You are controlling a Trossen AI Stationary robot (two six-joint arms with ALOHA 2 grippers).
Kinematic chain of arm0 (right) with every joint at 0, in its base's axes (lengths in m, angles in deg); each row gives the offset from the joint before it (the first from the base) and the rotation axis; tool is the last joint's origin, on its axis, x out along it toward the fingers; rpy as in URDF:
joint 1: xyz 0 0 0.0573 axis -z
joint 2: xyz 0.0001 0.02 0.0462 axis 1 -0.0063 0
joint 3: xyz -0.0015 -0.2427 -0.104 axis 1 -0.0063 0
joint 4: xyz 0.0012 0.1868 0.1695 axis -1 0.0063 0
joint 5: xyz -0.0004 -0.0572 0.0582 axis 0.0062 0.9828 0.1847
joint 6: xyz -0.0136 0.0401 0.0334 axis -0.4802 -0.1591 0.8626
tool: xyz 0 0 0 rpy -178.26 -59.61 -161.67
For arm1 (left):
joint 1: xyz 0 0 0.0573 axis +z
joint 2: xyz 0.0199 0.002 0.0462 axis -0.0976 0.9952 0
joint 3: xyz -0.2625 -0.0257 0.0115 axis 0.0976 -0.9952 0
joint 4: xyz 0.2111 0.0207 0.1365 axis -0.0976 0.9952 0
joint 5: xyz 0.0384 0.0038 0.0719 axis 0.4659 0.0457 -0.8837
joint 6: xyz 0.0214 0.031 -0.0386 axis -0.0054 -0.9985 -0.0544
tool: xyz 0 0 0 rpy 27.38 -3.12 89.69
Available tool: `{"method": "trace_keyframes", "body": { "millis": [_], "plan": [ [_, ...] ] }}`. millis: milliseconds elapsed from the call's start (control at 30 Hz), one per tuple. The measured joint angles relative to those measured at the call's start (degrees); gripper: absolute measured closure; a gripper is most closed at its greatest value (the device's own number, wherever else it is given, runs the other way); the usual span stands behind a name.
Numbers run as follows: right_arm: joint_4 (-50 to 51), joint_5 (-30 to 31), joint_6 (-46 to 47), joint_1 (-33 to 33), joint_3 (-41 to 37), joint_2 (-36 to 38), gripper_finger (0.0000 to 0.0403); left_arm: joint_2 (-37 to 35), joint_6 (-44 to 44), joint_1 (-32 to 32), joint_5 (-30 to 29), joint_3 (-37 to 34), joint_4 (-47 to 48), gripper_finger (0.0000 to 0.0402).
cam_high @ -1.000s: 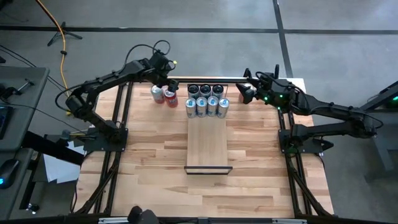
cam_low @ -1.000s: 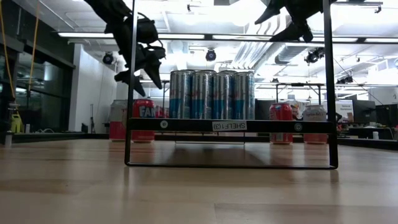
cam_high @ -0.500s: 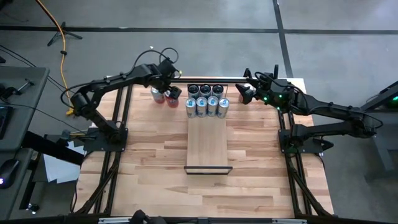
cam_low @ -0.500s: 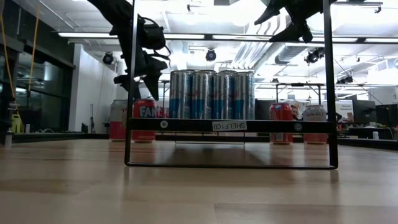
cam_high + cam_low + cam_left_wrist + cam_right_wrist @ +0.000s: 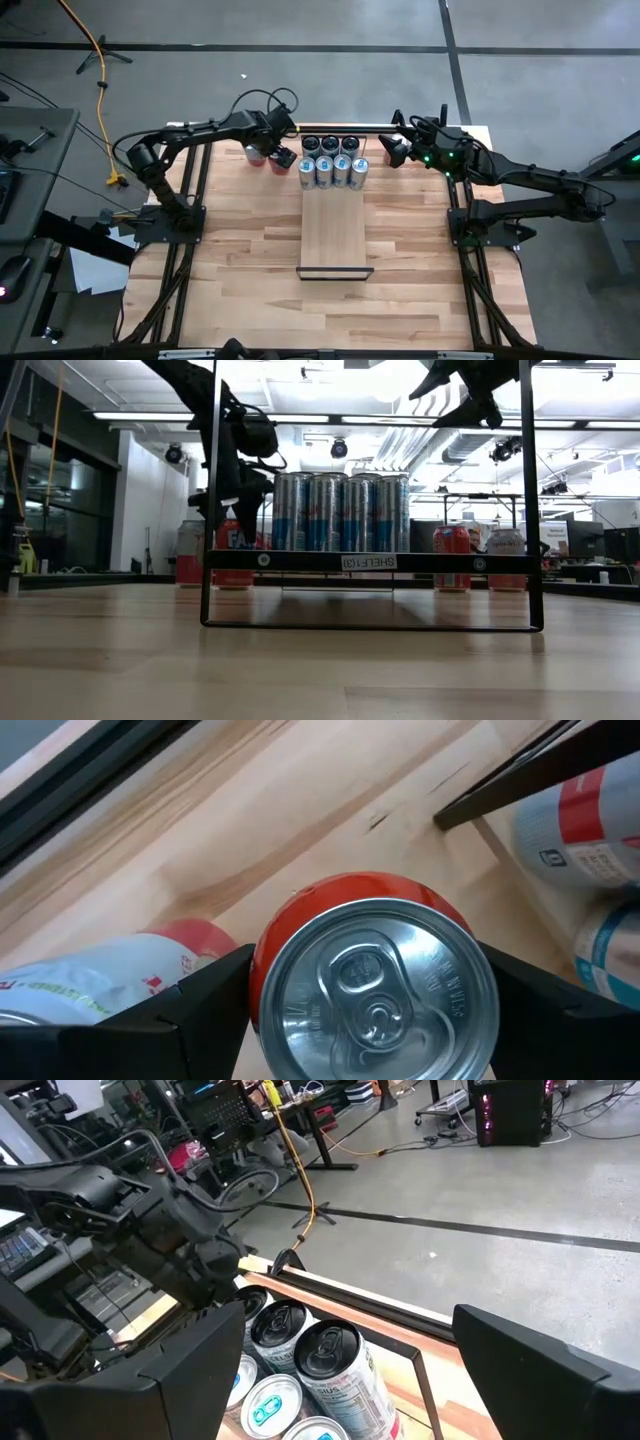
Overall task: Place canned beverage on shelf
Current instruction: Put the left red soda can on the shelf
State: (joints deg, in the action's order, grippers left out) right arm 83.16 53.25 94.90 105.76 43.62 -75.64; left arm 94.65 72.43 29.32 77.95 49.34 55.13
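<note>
A red can [image 5: 372, 982] stands upright on the tabletop just left of the shelf's far end, next to a white-and-red can [image 5: 254, 152]. My left gripper [image 5: 276, 154] points steeply down over the red can and is open. One finger [image 5: 200, 1005] stands on each side of the can's top. The shelf [image 5: 335, 235] is a pale plank in a dark frame, with several silver-blue cans [image 5: 335, 165] at its far end. My right gripper [image 5: 393, 150] hangs open, raised, by the shelf's far right corner.
In the low view a red can [image 5: 452, 555] and a pale can [image 5: 505, 552] stand behind the shelf's right side. The shelf's dark frame post [image 5: 210, 490] rises close beside my left gripper. The near part of the shelf plank is bare.
My left gripper has sunk and moved toward the shelf, from above the far-left cans down around the red can's top. It has tipped to point more steeply down and stayed open. The cans have not moved.
</note>
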Motion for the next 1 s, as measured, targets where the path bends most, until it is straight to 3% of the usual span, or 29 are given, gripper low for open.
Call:
{"method": "trace_keyframes", "body": {
  "millis": [467, 733, 1000],
  "plan": [
    [0.00, 0.04, 0.00, 0.00, 0.00, 0.00, 0.0059, 0.00, -1.40, -0.55, -1.24, -0.07, -1.33, 0.0107],
    [0.00, 0.07, 0.01, 0.00, 0.00, 0.00, 0.0059, -0.19, -0.99, -0.51, -1.10, -0.07, -1.22, 0.0173],
    [0.64, 0.08, 0.18, 0.00, 0.00, 0.00, 0.0059, -5.61, -1.39, 0.00, -1.97, 1.97, 2.67, 0.0173]
  ]
}}
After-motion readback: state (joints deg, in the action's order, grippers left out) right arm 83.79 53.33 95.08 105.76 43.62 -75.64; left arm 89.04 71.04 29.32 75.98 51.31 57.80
